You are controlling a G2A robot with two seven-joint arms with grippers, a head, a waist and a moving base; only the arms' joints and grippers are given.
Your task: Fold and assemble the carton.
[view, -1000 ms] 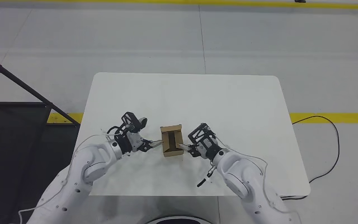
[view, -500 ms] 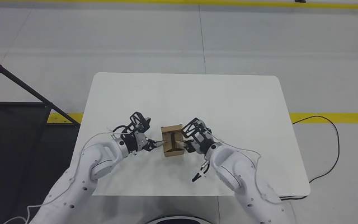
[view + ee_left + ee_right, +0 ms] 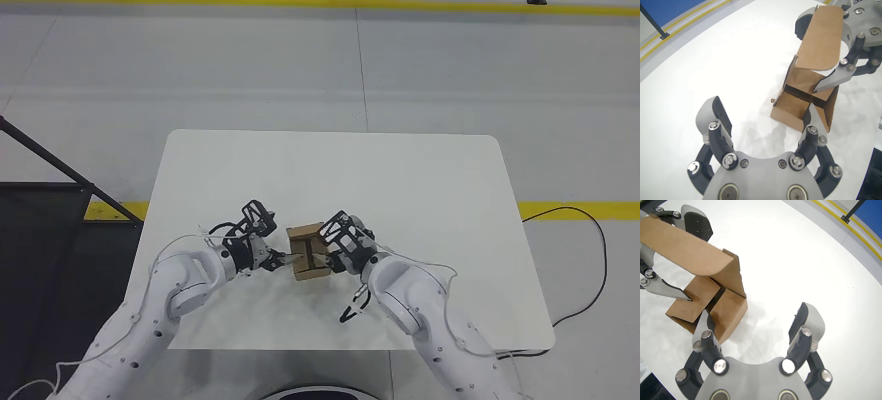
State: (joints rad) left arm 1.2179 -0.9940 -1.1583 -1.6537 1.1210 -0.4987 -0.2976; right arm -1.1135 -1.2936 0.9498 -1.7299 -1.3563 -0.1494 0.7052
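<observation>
A small brown carton [image 3: 308, 256] stands open-topped near the front middle of the white table [image 3: 400, 180]. Its two inner flaps [image 3: 797, 102] are folded down, and the long lid flap [image 3: 821, 37] rises over it at a tilt. My left gripper [image 3: 272, 245] [image 3: 764, 115] is open on one side of the carton [image 3: 789, 113], one fingertip resting inside on an inner flap. On the opposite side my right gripper [image 3: 330, 243] [image 3: 753, 317] is open too, one fingertip down on the other inner flap [image 3: 725, 308]. The lid flap [image 3: 687, 255] hides part of each far gripper.
The table's front edge [image 3: 300, 348] lies close behind both arms. A black frame [image 3: 50, 170] stands off the table's left side. A dark cable [image 3: 590, 260] runs on the floor at the right. Bare tabletop stretches behind and beside the carton.
Both grippers have closed in on the carton from either side. Their inner fingertips now sit on the folded inner flaps, and the lid flap stands about as it did.
</observation>
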